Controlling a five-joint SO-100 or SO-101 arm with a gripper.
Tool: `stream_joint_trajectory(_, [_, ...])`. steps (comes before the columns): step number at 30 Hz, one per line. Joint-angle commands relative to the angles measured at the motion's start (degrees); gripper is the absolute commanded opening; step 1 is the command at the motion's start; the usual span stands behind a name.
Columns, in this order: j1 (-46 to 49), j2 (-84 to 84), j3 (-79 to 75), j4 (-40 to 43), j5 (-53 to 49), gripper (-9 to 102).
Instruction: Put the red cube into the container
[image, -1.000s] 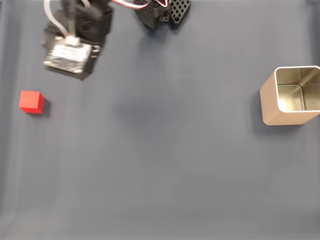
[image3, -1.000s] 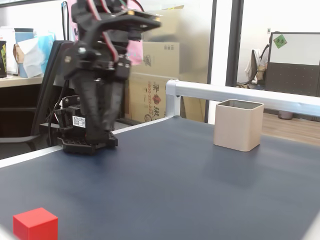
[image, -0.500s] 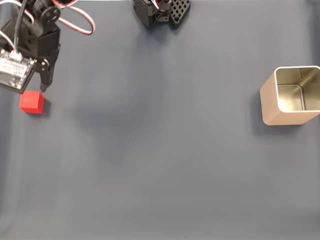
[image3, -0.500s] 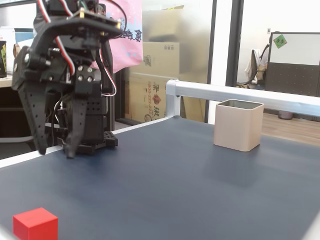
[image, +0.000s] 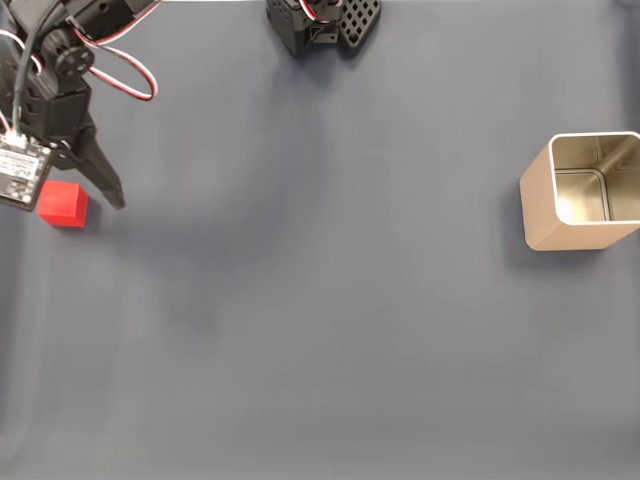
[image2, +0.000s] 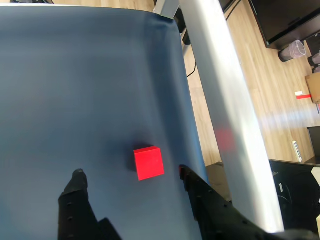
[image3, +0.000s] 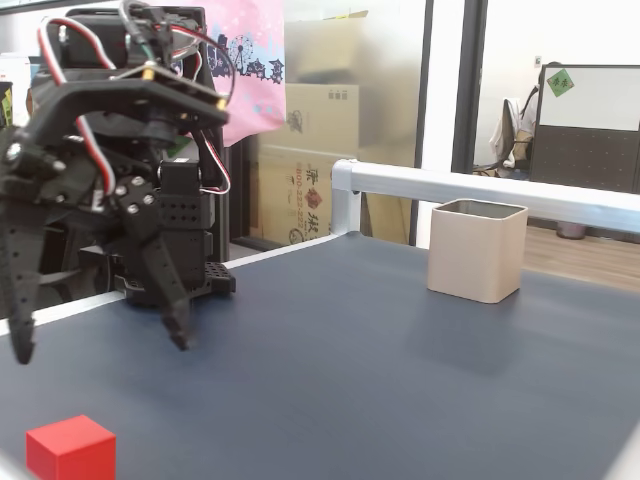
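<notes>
The red cube (image: 63, 204) sits on the dark blue mat at the far left of a fixed view looking down. From the side it appears low at the near left (image3: 70, 450). My gripper (image: 65, 197) hangs open above it, fingers spread wide and apart from the cube. The wrist view has the cube (image2: 148, 162) between and just beyond the two black fingertips of the gripper (image2: 130, 172). From the side the gripper (image3: 100, 350) is clearly above the mat. The container (image: 540, 215), a beige tin with a shiny inside, stands upright far off at the right edge (image3: 476, 265).
The arm's black base (image: 320, 25) stands at the back edge of the mat. An aluminium rail (image3: 480, 190) runs along the table's side, and in the wrist view this rail (image2: 225, 100) lies just past the cube, with floor beyond it.
The gripper has swung left and toward the cube, come lower, and spread its fingers wider. Cube and container have not moved.
</notes>
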Motion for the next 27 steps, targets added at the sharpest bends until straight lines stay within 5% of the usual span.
stream_joint_trajectory(1, [1.14,-0.18,-2.99,-1.14,-1.58,43])
stream_joint_trajectory(27, [1.58,-11.34,-1.49,-9.58,1.23,45])
